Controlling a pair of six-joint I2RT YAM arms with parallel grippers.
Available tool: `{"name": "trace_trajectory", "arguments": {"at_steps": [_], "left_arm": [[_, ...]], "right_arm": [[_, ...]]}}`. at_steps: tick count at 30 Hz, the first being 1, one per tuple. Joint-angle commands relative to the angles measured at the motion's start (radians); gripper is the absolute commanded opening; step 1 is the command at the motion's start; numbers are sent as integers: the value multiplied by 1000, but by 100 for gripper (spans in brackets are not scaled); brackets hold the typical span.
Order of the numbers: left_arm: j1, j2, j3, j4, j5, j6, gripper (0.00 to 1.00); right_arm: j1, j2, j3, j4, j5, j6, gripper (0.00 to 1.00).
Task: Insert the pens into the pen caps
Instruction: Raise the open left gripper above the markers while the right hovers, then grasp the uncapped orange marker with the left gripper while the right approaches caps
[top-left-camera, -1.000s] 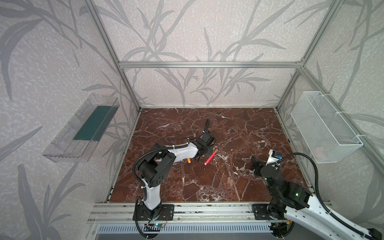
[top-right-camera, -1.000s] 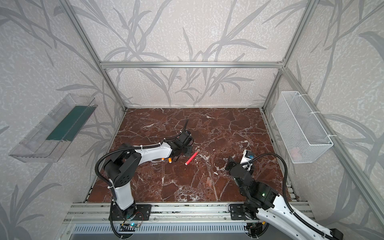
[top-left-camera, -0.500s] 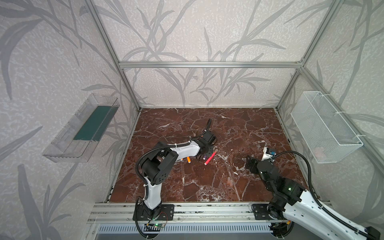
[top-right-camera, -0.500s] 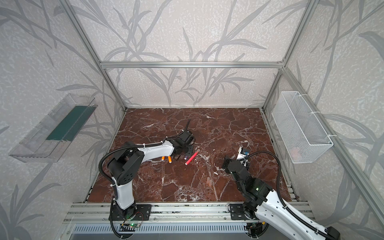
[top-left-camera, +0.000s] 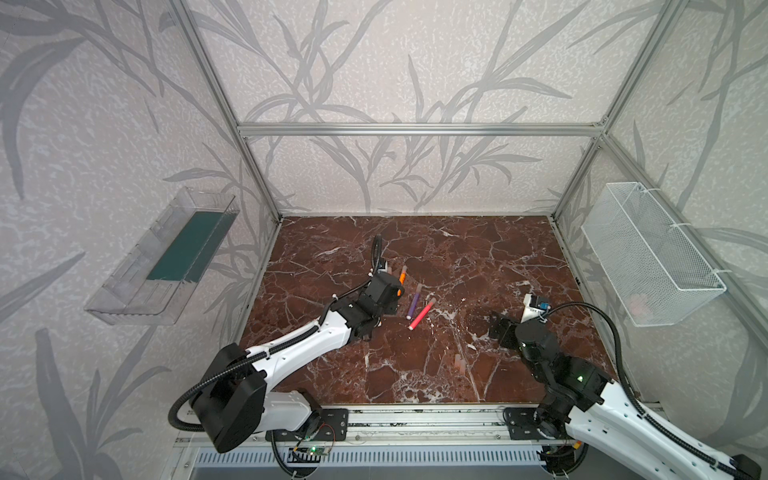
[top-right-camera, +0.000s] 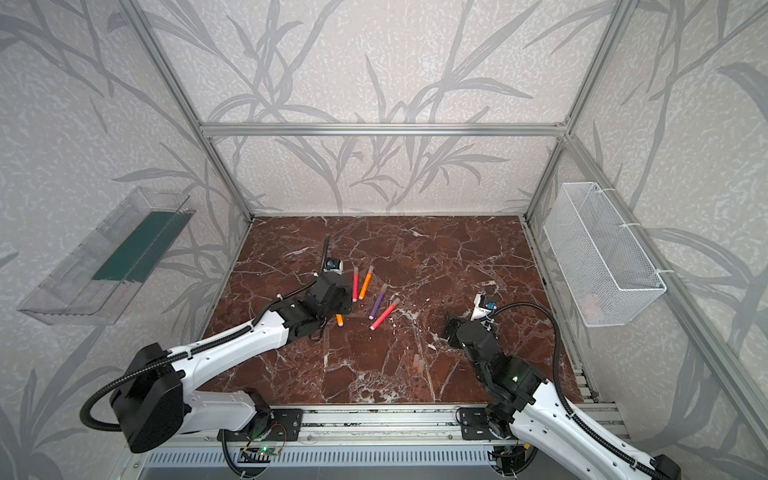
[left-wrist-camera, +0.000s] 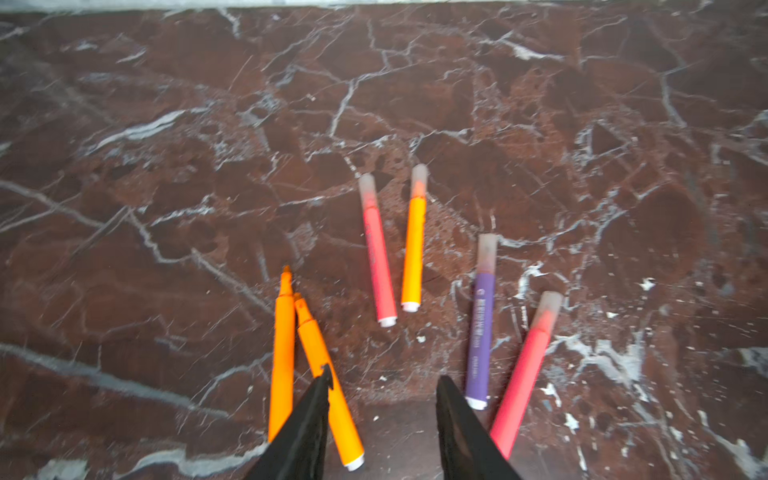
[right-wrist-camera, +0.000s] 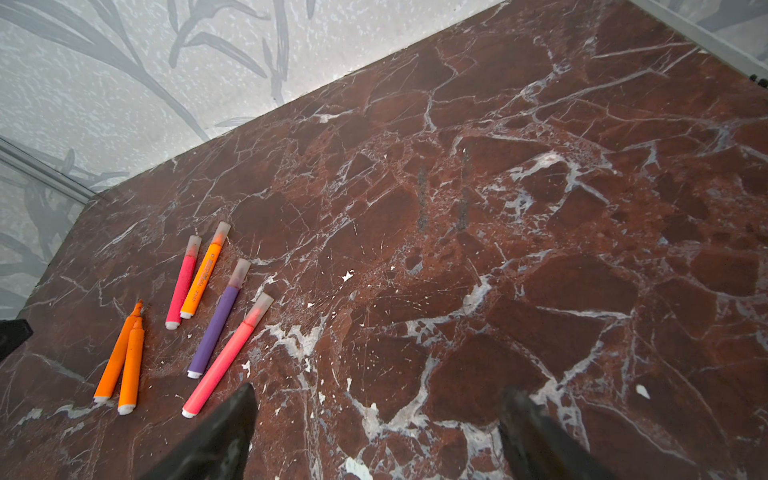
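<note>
Six pens lie on the marble. Two orange pens (left-wrist-camera: 282, 353) (left-wrist-camera: 328, 386) are bare-tipped, side by side. A red-pink pen (left-wrist-camera: 376, 253), an orange pen (left-wrist-camera: 413, 245), a purple pen (left-wrist-camera: 480, 320) and another red-pink pen (left-wrist-camera: 528, 370) each wear a pale pen cap (left-wrist-camera: 486, 249). My left gripper (left-wrist-camera: 385, 380) hangs open and empty over bare marble between the orange pair and the purple pen. In both top views two loose pen caps (top-left-camera: 458, 364) (top-right-camera: 419, 363) lie towards the front. My right gripper (right-wrist-camera: 378, 392) is wide open and empty, right of the pens.
A white wire basket (top-left-camera: 648, 257) hangs on the right wall and a clear tray (top-left-camera: 166, 262) on the left wall. Metal frame posts stand at the corners of the marble table (top-left-camera: 478, 257), with a rail along the front edge.
My left gripper's jaws have gone from shut to open, and that arm has drawn back, uncovering the purple pen beside the red-pink one. The right gripper has edged slightly left.
</note>
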Motion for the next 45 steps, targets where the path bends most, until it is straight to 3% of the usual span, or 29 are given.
{"name": "trace_trajectory", "arguments": {"at_steps": [1,4,13,32,36,41,45], "left_arm": [[2,5,-48,-44,-120,-121,41],[2,3,-91,-31,-148,-173,41],[15,81,-128,58,-75,-216,41],[104,321,-59,148,82,-230,37],[113,350,-50,158,99,-229,31],[119,371,-13,98,120,-220,12],[119,352,4,62,122,-203,2]], "right_arm": [[-5,25,7,28,-19,7,89],[-5,47,29,6,-30,5,88],[-5,-10,1,-26,-78,28,87],[-5,23,5,-14,-94,17,87],[-5,27,0,-12,-88,18,87],[-5,38,5,-50,-108,65,84],[-5,78,8,-75,-253,114,75]]}}
